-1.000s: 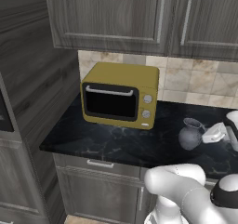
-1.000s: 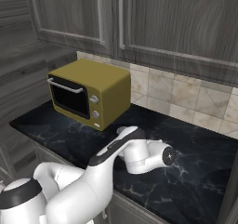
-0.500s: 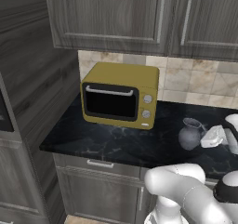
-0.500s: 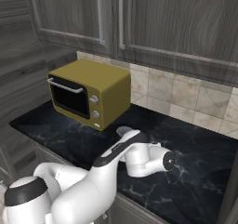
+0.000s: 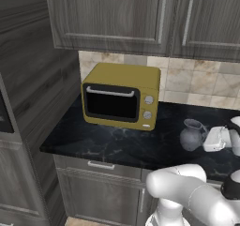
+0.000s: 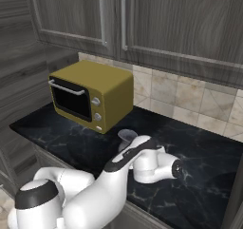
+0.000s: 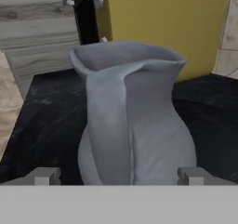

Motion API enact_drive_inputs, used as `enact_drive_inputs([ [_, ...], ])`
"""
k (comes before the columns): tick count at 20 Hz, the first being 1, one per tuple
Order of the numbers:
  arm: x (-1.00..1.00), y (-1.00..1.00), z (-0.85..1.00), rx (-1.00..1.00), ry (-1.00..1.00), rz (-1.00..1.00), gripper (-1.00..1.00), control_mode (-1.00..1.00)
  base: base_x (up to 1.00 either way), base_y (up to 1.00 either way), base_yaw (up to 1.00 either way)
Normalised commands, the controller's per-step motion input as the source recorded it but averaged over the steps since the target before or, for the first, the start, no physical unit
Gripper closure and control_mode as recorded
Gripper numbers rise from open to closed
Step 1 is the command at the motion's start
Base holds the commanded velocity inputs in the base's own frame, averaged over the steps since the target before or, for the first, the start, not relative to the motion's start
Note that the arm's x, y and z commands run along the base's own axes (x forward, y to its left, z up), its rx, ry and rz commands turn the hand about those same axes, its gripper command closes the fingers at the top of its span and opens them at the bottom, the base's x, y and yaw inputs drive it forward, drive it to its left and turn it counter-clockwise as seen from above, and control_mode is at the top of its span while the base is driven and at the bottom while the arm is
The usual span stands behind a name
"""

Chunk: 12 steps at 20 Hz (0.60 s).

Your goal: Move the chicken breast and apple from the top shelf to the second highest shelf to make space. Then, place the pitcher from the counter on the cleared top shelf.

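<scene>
You see the pitcher (image 7: pixel 135 121) upright on the surface (image 5: pixel 117 143) | right of the yellow oven (image 5: pixel 122 96) | pincer (image 7: pixel 119 176) open, one finger at each side of its belly

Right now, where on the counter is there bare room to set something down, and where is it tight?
Bare counter lies in front of the yellow oven, out to the front edge. More lies at the far right, below the tiled wall. It is crowded around the pitcher, where the gripper sits.
</scene>
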Motion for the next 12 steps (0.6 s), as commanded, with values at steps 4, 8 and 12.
enact_drive_inputs([
  [4, 0.00, 0.00, 0.00, 0.01, -0.04, 0.06, -1.00, -1.00, 0.00, 0.00, 0.00],
  [8, 0.00, 0.00, 0.00, 0.01, -0.01, 0.05, -1.00, -1.00, 0.00, 0.00, 0.00],
  [12, 0.00, 0.00, 0.02, 0.01, 0.00, 0.03, -1.00, -1.00, 0.00, 0.00, 0.00],
])
